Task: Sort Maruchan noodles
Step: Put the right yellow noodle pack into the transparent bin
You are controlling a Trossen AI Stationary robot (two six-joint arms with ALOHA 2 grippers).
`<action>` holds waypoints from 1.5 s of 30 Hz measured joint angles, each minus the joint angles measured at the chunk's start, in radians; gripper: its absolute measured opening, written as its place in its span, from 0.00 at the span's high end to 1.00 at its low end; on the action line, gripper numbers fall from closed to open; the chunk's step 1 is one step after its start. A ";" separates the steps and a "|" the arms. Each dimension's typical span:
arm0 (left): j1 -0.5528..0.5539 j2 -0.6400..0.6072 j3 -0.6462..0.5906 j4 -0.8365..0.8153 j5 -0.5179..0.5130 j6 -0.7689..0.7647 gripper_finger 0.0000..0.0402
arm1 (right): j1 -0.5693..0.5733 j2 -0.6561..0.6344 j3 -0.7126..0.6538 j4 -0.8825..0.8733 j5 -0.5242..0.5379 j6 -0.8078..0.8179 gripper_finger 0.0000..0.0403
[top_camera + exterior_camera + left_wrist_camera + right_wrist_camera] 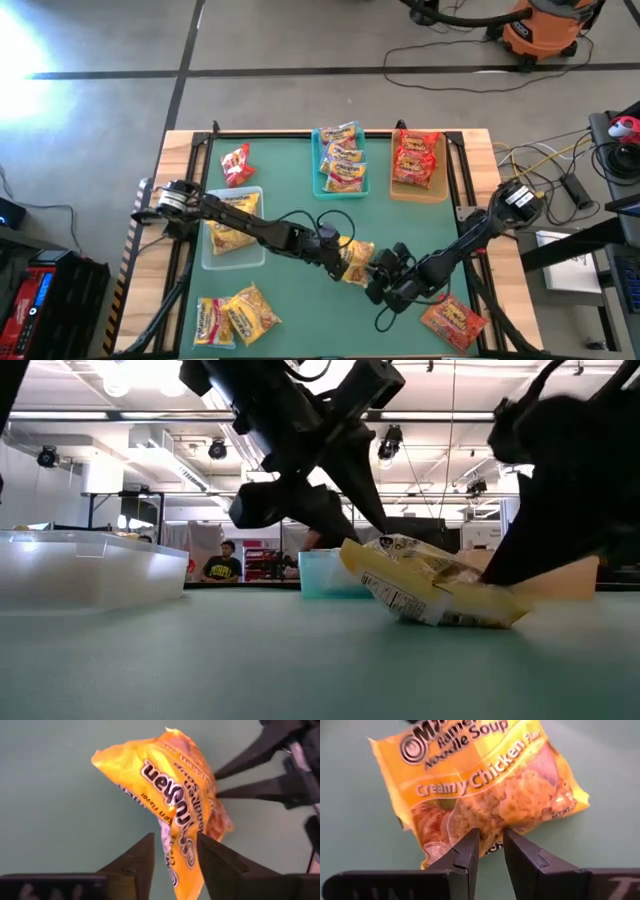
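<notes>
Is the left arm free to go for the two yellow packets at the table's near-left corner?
Probably not yet: the left end effector has the Creamy Chicken packet between its fingers at mid-table. The yellow packets lie unobstructed.

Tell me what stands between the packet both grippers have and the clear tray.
Nothing visible. The yellow packet sits mid-table with the left gripper and right gripper at it; only bare green mat and the left arm's own links lie toward the clear tray.
</notes>
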 joint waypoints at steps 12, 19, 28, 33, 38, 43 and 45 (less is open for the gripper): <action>0.009 0.009 0.000 0.036 -0.049 0.000 0.40 | -0.021 0.087 -0.006 0.021 0.007 0.044 0.80; 0.031 0.009 0.000 0.104 -0.106 0.000 0.36 | -0.023 0.093 -0.011 0.038 0.006 0.041 0.80; 0.046 0.048 0.001 0.157 -0.077 -0.030 0.36 | -0.023 0.094 -0.011 0.043 0.001 0.037 0.80; 0.046 0.094 -0.002 0.248 -0.035 -0.042 0.36 | -0.026 0.094 -0.016 0.055 -0.003 0.036 0.80; 0.048 0.141 0.000 0.280 -0.020 -0.084 0.36 | -0.026 0.095 -0.020 0.069 -0.003 0.035 0.80; 0.049 0.181 0.000 0.352 0.032 -0.099 0.36 | -0.026 0.095 -0.024 0.074 -0.004 0.029 0.80; 0.048 0.182 0.000 0.357 0.050 -0.091 0.36 | -0.026 0.095 -0.025 0.075 -0.004 0.026 0.80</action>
